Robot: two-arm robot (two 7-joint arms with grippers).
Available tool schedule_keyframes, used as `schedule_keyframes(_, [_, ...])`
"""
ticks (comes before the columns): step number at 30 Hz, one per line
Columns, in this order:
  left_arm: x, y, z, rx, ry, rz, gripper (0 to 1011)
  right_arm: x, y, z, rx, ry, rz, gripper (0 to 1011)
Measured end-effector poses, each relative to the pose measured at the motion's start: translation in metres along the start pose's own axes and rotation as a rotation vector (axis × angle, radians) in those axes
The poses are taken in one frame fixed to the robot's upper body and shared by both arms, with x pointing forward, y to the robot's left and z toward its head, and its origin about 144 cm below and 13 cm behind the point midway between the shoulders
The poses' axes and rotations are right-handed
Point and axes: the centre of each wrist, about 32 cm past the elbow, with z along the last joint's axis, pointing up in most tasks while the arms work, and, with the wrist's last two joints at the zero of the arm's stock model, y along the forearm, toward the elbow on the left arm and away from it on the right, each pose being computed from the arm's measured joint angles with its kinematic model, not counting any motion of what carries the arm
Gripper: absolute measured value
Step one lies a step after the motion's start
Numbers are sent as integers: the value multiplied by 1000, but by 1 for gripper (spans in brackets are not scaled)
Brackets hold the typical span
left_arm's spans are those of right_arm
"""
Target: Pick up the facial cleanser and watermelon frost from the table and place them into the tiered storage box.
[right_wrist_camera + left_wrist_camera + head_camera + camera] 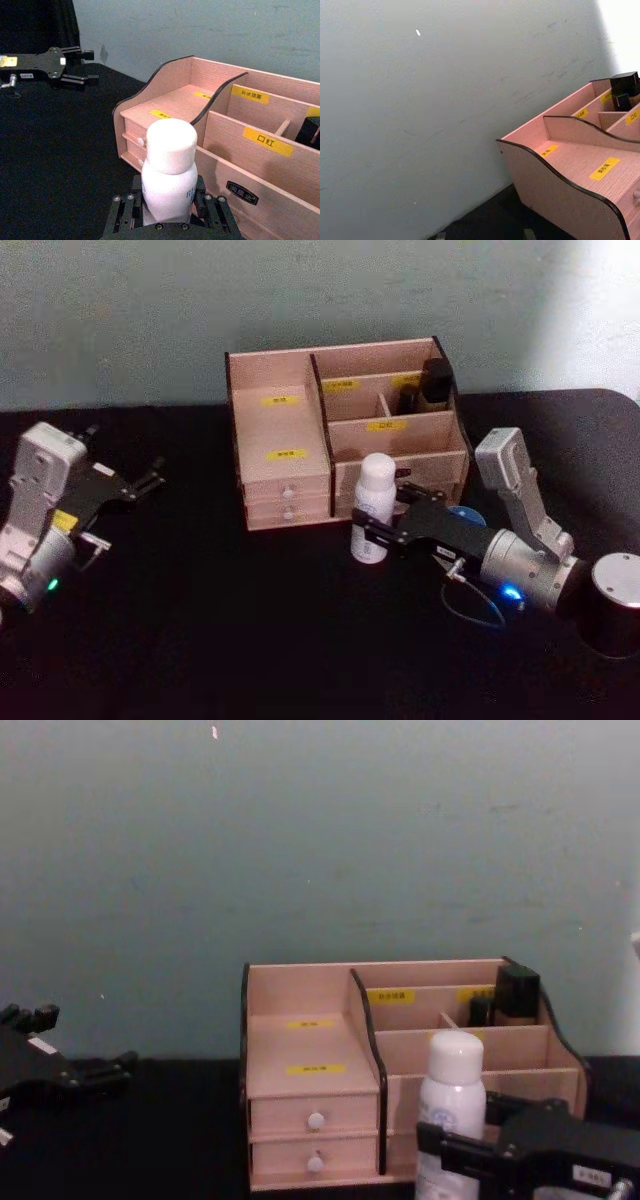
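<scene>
Black table [250, 640] against a pale grey-green wall [300, 290]. The tiered storage box [285, 430] sits mid-table near the wall, w/ drawers [288, 498] on its left half facing the robot and stepped compartments w/ yellow labels on the right. A dark item [436, 380] stands in the back right compartment.

The facial cleanser [374, 502], a white bottle w/ a white cap, is upright just in front of the box's right half, beside the drawers. The right gripper [372, 532] comes in from the right and is clamped on the bottle's lower body, one finger each side. In the right wrist view the bottle [169, 170] rises between the pads, cap level w/ the box's front wall. Can't tell if its base touches the table.

The left gripper [152, 476] is parked at the table's left, well apart from the box, fingers spread w/ nothing between them
</scene>
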Motion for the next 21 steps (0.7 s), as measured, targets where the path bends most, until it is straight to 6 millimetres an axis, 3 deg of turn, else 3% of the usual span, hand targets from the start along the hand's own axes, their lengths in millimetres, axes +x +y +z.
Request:
schedule_keyframes(11, [0,0,0,0,0,0,1001,0,-7,6,7,-24,18,593])
schedule_keyframes(21, [0,0,0,0,0,0,1001,2,-18,37,28,8,43,593])
